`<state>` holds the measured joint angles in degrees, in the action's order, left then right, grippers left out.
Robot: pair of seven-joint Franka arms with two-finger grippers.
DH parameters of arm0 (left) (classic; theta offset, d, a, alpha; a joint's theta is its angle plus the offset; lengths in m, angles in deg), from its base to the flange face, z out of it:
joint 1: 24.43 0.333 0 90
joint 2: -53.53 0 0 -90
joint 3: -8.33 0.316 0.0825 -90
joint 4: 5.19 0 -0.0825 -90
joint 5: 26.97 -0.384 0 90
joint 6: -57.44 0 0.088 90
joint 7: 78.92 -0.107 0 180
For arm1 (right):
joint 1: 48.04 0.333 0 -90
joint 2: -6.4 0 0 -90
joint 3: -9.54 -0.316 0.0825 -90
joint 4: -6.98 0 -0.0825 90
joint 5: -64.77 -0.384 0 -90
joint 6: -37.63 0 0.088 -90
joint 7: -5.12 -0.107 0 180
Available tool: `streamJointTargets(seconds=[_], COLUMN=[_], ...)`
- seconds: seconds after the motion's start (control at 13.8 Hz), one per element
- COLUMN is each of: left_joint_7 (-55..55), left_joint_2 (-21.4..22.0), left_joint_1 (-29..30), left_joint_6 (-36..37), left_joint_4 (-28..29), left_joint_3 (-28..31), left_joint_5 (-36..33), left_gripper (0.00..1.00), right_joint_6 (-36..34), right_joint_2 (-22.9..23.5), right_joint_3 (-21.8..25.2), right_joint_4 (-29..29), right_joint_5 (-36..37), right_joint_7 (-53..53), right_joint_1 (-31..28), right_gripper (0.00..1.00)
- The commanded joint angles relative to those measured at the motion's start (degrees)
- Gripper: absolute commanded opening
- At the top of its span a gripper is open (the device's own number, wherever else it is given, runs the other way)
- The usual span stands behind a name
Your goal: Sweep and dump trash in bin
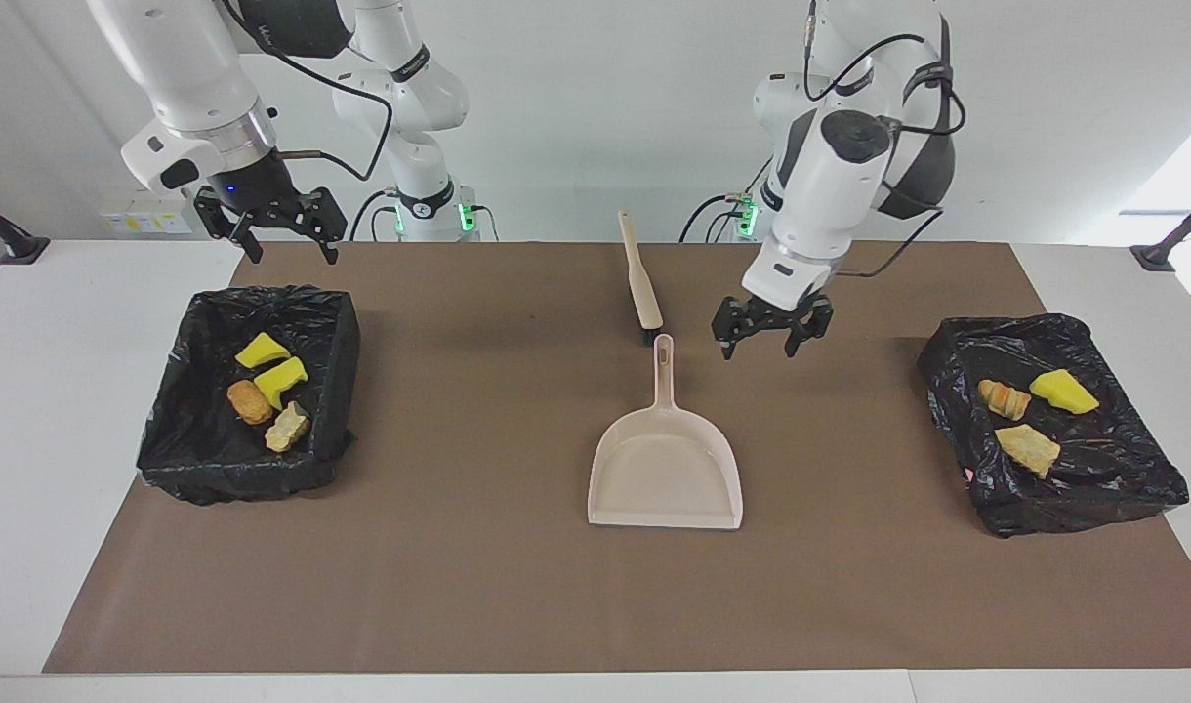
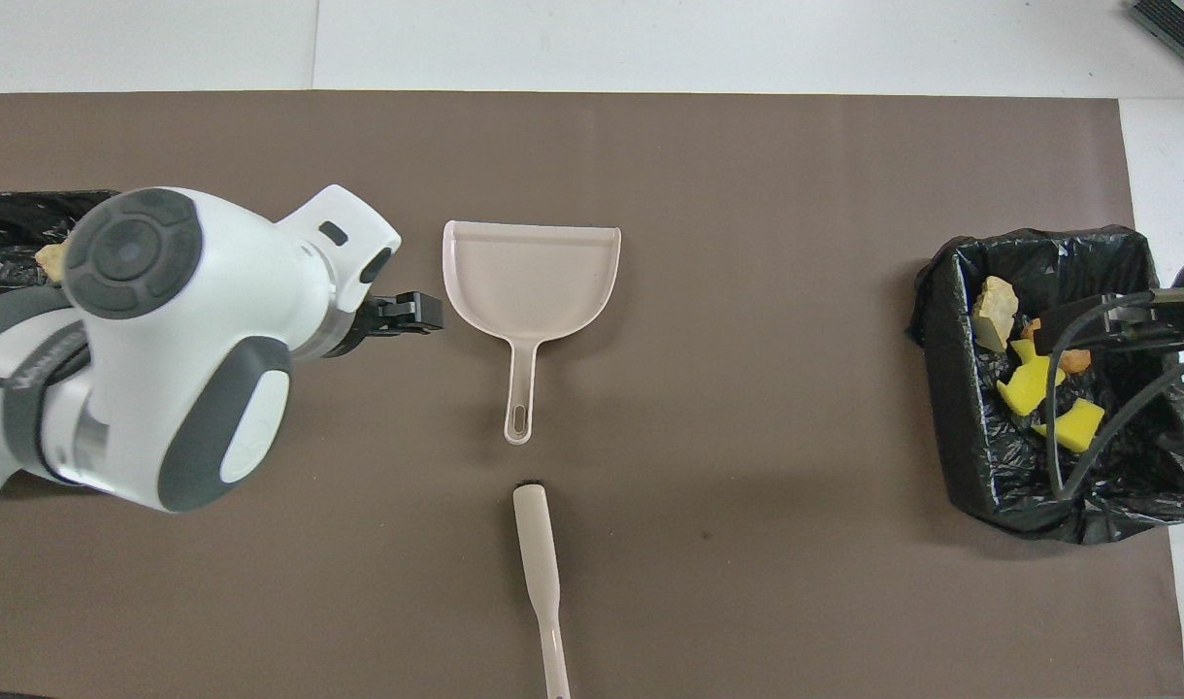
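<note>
My left gripper point(image 1: 772, 334) hangs with its black fingers spread wide and nothing between them, over the bare brown mat point(image 1: 478, 586) beside the dustpan's handle, toward my left arm's end of the table. The dustpan point(image 1: 666, 469) lies flat on the mat in the middle: smooth beige plastic, a shallow scoop with a straight open lip and rounded shoulders, its thin handle with a slotted hole pointing toward me. Just nearer to me than that handle lies the hand brush point(image 1: 640, 273), a slim beige paddle with a dark tuft at its end. My right gripper point(image 1: 283, 227) is also spread wide and holds nothing, raised over the near edge of the bin point(image 1: 171, 449) at my right arm's end, a box lined with crinkled, glossy black plastic. In it lie the trash point(image 1: 268, 386): two bright yellow sponge wedges, an orange-brown oval lump and a pale crumbly chunk. A second black-lined bin point(image 1: 1093, 498) at my left arm's end holds a yellow wedge point(image 1: 1062, 389), a ridged orange piece point(image 1: 1004, 397) and a tan chunk point(image 1: 1027, 447).
</note>
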<state>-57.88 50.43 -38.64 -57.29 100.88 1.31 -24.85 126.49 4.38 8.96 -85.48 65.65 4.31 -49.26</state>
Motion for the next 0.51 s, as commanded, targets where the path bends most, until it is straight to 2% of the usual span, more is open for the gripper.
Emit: streamJointTargets(seconds=[0.0, 0.14, 0.43], left_joint_7=[-7.5, -13.4, -18.4], left_joint_2=[3.4, 4.8, 5.2], left_joint_1=[5.5, 8.3, 13.3], left_joint_6=[5.5, 12.4, 22.3], left_joint_4=[0.3, -2.0, -9.5], left_joint_3=[-0.4, -0.4, 0.1], left_joint_5=[0.6, 0.6, 0.5], left_gripper=[1.0, 1.0, 1.0], right_joint_6=[0.4, 0.4, 0.4], right_joint_2=[-0.8, -0.8, -0.8], right_joint_3=[-0.5, -0.5, -0.5], right_joint_4=[-0.7, -0.7, -0.7], right_joint_5=[-1.1, -1.1, -1.1], right_joint_7=[-1.0, -1.0, -1.0], right_joint_1=[-0.7, -0.7, -0.7], right_gripper=[1.0, 1.0, 1.0])
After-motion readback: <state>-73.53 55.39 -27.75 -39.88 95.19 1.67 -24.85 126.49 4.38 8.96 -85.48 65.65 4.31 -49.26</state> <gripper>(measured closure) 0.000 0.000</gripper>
